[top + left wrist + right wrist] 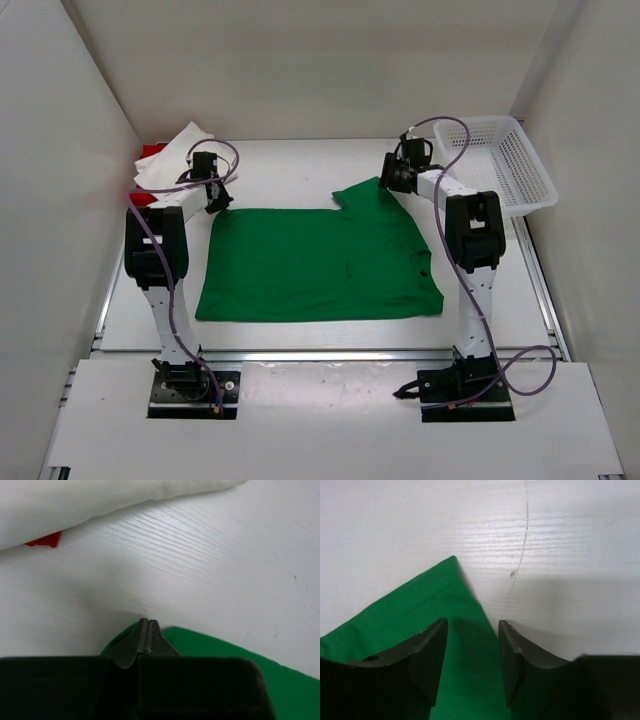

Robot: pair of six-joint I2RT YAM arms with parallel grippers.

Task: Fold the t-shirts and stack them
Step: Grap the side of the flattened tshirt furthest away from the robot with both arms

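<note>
Left end effector was clamped shut on a far corner of the green t-shirt, likely to fold it; right end effector stood half-open astride the sleeve, gripping nothing.

I see bright, even overhead light; a soft shadow on the bench, and the right end effector slightly out of focus.

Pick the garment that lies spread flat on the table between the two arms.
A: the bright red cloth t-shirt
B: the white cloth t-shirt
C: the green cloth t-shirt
C: the green cloth t-shirt lies flat there; the white cloth t-shirt and bright red cloth t-shirt sit piled at the far left corner.
</note>
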